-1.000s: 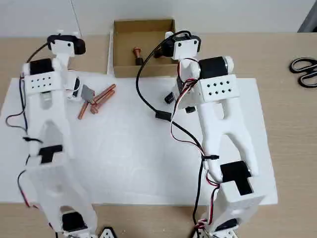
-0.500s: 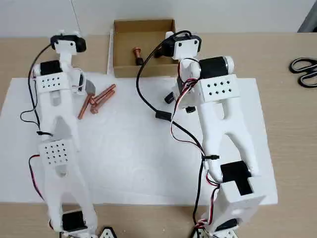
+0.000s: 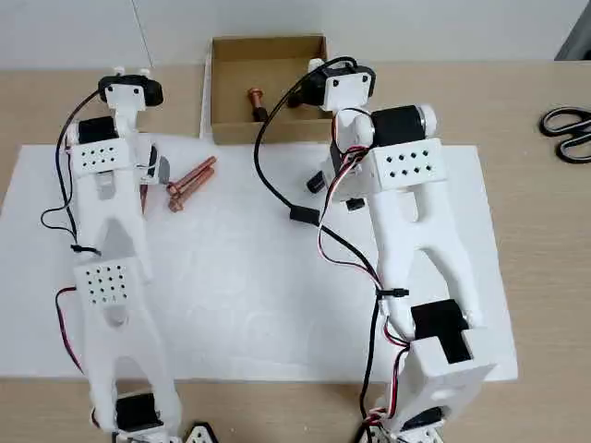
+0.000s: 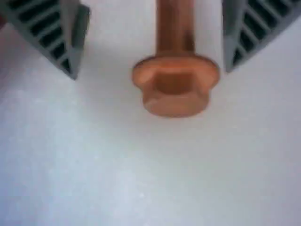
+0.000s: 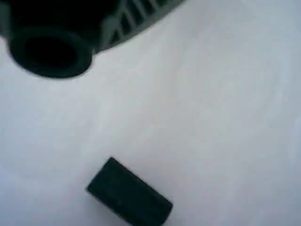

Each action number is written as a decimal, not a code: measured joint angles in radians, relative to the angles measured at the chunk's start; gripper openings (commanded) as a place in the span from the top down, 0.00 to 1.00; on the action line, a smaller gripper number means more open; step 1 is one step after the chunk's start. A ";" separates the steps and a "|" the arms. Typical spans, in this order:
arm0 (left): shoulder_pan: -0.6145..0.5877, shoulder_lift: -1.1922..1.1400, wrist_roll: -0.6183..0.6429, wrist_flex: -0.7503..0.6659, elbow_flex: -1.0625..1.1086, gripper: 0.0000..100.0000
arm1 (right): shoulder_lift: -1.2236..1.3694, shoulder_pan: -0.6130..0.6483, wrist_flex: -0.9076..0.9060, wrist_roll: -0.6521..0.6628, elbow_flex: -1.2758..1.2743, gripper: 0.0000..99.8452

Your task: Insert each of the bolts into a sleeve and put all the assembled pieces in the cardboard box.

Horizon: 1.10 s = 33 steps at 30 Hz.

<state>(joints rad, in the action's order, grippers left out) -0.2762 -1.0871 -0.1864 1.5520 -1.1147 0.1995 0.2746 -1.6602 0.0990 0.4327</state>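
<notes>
The left arm covers most of the bolt (image 4: 175, 84) it stands over. In the high view only a copper sliver of it shows beside the arm, at 10 o'clock on the sheet (image 3: 240, 305). The left wrist view cuts off its shank and shows the flanged head end-on. The left gripper (image 4: 153, 68) is spread wide around it, with a grey ribbed finger (image 4: 66, 33) on each side. Neither finger touches the bolt, and nothing is gripped.

The right gripper (image 3: 334, 177) hangs under its arm near 1 o'clock on the sheet, mostly hidden by wires and the wrist, and I cannot tell whether it is open or closed. In the right wrist view a black sleeve (image 5: 49, 54) sits against the gripper's dark body, bore toward the camera; whether it is held is unclear. A second sleeve (image 5: 129, 194) lies on its side apart from it, loose on the sheet.

The box (image 3: 286, 74) stands open at 12 o'clock, at the sheet's far edge. Inside, near its front wall, lies one assembled piece (image 3: 256, 101), a copper bolt with a black sleeve on it.

Two more bolts (image 3: 192, 175) lie side by side just to 3 o'clock of the left gripper, pointing toward 2 o'clock. The white sheet lies on a wooden table (image 3: 545, 240). Scissors (image 3: 568, 129) sit at the table's 3 o'clock edge, cut off by the frame.
</notes>
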 measured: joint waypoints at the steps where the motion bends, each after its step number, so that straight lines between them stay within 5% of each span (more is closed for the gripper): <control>1: 0.000 -0.008 0.000 0.000 -0.005 0.81 | 0.000 0.000 0.000 0.000 0.000 1.00; 5: 0.000 -0.025 0.000 0.000 -0.015 0.83 | 0.000 0.000 0.000 0.000 0.000 1.00; 11: 0.014 -0.026 0.000 0.002 -0.015 1.00 | 0.000 0.000 0.000 0.000 0.000 1.00; 22: 0.041 -0.034 0.000 0.035 -0.038 0.99 | 0.000 0.000 0.000 0.000 0.000 1.00; 33: 0.031 -0.028 -0.005 0.183 -0.298 0.99 | 0.000 0.000 0.000 0.000 0.000 1.00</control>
<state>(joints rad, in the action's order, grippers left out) -0.2455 -1.1147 -0.1910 1.7346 -1.4124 0.1995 0.2746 -1.6602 0.0990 0.4327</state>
